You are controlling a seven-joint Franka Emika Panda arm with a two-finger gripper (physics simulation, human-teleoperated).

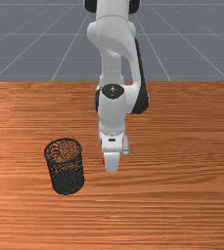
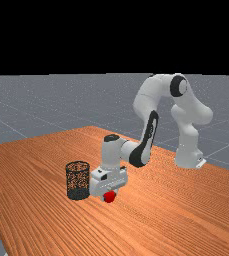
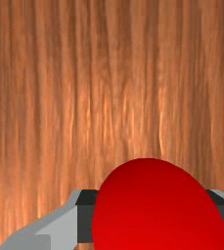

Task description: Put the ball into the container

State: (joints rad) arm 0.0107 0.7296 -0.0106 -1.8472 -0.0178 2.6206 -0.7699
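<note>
In the far view my gripper [image 2: 109,191] points down, with the red ball [image 2: 109,197] at its lower end. From the wrist camera, my gripper [image 3: 155,217] has a dark pad on either side of the ball [image 3: 157,210], both touching it. A red sliver of the ball [image 1: 103,161] peeks out beside the white hand in the front view. The container is a black mesh basket [image 1: 51,170], upright on the table to the hand's left there. In the far view the basket [image 2: 69,181] is also left of the hand. I cannot tell the ball's height.
The wooden table [image 1: 182,195] extends around the basket and the hand. In the far view the arm reaches in from the right, and the table's front-left edge runs beyond the basket.
</note>
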